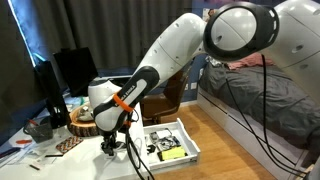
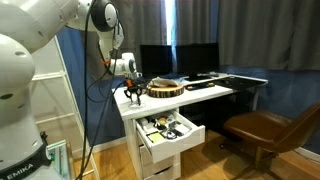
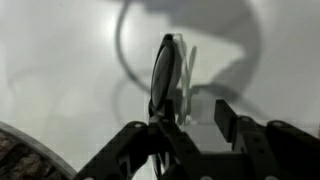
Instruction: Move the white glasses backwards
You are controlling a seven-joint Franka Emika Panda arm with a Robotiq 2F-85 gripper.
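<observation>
In the wrist view the white glasses [image 3: 165, 72] stand on edge between my fingers. One dark oval lens in a thin white frame shows side-on, over the pale desk top. My gripper [image 3: 182, 122] is closing around their lower part, and a white bit of frame shows between the fingertips. In both exterior views the gripper [image 1: 110, 146] [image 2: 133, 96] hangs low over the near end of the white desk, beside the round wooden slab [image 1: 85, 121] [image 2: 165, 88]. The glasses are too small to make out in the exterior views.
A flat dark patterned square piece [image 1: 68, 145] lies on the desk near the slab. An open drawer [image 1: 172, 141] [image 2: 166, 129] full of small items juts out below the desk. Monitors [image 2: 165, 58] stand at the back, and a brown chair [image 2: 258, 126] stands beside the desk.
</observation>
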